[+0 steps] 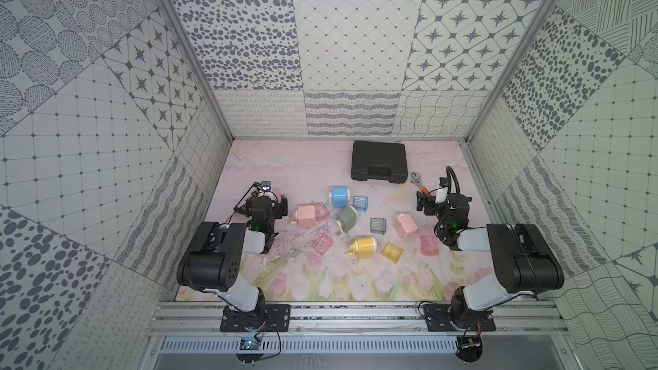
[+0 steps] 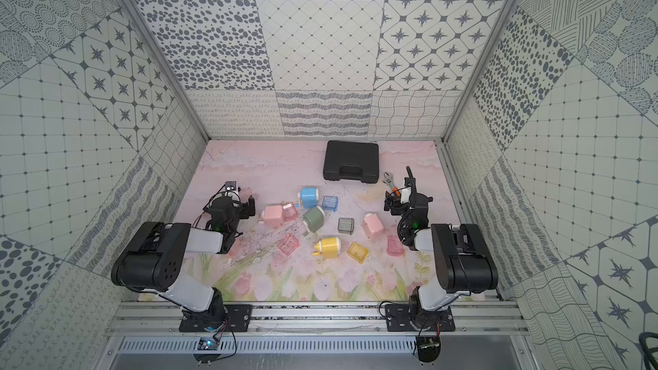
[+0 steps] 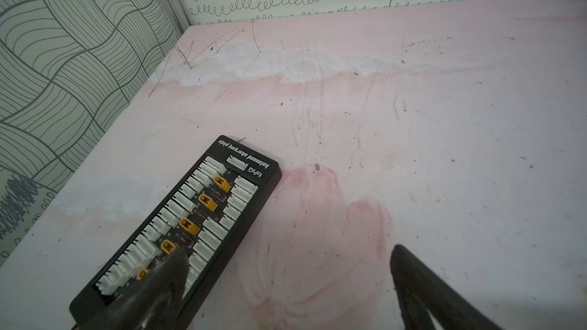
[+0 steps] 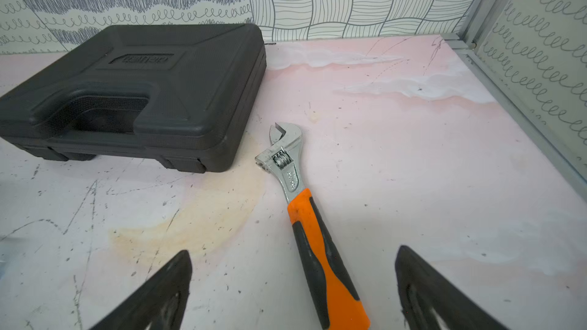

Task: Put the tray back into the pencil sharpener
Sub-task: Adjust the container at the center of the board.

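Note:
Several pencil sharpeners lie mid-table in both top views: pink [image 1: 305,216], blue [image 1: 340,196], green [image 1: 347,218], yellow [image 1: 364,247] and a second pink [image 1: 406,224]. Several loose translucent trays lie among them, such as blue [image 1: 360,203], grey [image 1: 378,225], yellow [image 1: 392,252] and pink [image 1: 322,243]. My left gripper [image 1: 267,201] [image 3: 289,250] hovers open and empty left of the pink sharpener. My right gripper [image 1: 441,201] [image 4: 294,251] hangs open and empty at the right. No sharpener or tray shows in either wrist view.
A black charging board [image 3: 190,226] lies under my left gripper's finger. An orange-handled wrench [image 4: 295,185] runs between my right gripper's fingers on the mat. A black case [image 1: 379,161] sits at the back. Patterned walls enclose the table.

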Available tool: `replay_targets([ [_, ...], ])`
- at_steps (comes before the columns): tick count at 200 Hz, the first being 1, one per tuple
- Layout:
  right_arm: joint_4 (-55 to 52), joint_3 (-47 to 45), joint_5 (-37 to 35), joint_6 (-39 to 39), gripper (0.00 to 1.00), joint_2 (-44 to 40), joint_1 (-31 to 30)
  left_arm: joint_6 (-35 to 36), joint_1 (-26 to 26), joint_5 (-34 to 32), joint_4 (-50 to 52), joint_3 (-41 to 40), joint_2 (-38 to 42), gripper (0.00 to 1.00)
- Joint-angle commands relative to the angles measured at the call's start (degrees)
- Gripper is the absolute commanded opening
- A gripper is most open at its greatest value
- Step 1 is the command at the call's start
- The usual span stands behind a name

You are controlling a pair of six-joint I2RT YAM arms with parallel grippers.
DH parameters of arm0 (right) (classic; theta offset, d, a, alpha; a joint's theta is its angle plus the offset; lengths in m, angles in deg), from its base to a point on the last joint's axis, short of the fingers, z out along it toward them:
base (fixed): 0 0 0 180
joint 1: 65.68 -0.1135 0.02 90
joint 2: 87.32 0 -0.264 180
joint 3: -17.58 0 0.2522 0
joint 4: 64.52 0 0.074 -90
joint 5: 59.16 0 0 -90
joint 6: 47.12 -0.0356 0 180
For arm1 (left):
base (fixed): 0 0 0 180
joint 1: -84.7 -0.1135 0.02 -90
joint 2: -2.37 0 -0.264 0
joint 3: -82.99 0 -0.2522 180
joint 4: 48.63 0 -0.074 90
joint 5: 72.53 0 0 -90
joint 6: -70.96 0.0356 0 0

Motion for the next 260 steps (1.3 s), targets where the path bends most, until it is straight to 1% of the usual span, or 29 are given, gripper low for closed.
replay_targets([
  [1,2.02,0.99,-0.1,0.37,1.0,-0.54,0.05,-0.84,-0.43,0.01,-2.12,0.71,-0.16,0.99],
  [108,2.26,0.87,-0.25,0.26,1.0,-0.54,0.06,-0.98,-0.44,0.1,-2.03,0.75,-0.18,0.99],
  [115,3.31,0.52,-1.12,-0.06,1.0,-1.17,0.04,-0.9,-0.53,-0.06,-2.64,0.45,-0.01,0.99],
  [123,2.3,-0.33,-0.93,0.01,1.0,-4.04,0.06,-0.43,-0.53,0.41,-3.75,-0.31,0.55,0.99],
  [139,-4.22,-0.53,-2.74,-0.05,1.0,-12.19,-0.17,-0.16,-0.5,1.2,-0.86,-1.09,5.52,0.98],
  [148,-7.06,-0.7,-4.26,-0.4,1.0,-17.36,-0.37,-0.64,-0.42,0.54,3.75,-0.48,9.44,0.99],
  [157,-9.95,-0.52,-6.51,-2.57,1.0,-21.86,-0.37,-1.25,-0.46,-0.31,9.41,0.88,13.32,0.99],
  [171,-17.55,1.72,-12.24,-10.97,1.0,-27.74,-0.26,-1.0,-0.48,-1.31,17.99,4.3,18.16,0.99],
  [180,-26.2,3.89,-15.27,-17.9,1.0,-31.16,0.19,-0.68,-0.5,-1.39,24.93,7.21,20.7,0.99],
  [186,-31.39,5.45,-15.98,-22.44,1.0,-33.1,0.81,-0.51,-0.51,-1.08,29.34,9.39,21.95,0.99],
  [193,-35.41,6.37,-14.33,-25.73,1.0,-34.73,1.99,-0.59,-0.48,-0.68,34.29,11.59,23.25,0.99],
  [204,-40.0,7.27,-8.56,-26.7,1.0,-37.13,3.92,-0.74,-0.48,1.15,41.03,14.55,24.96,0.99],
  [217,-46.94,7.67,-7.59,-28.54,1.0,-39.83,4.09,-0.56,-0.53,5.3,46.78,16.72,27.25,0.99],
  [223,-49.85,9.35,-7.09,-29.62,1.0,-41.02,4.11,-0.71,-0.39,7.63,48.2,17.29,28.62,0.99],
  [239,-55.67,9.85,-4.42,-32.07,1.0,-44.09,4.02,-0.99,-0.43,14.31,51.12,18.22,31.91,0.99],
  [248,-59.06,10.32,-1.43,-34.16,1.0,-45.2,3.9,-1.0,-0.45,18.32,52.02,18.66,33.23,0.99],
  [260,-64.74,11.25,2.01,-38.29,0.96,-45.63,2.97,-1.07,-0.45,23.08,53.11,19.33,34.68,0.98],
])
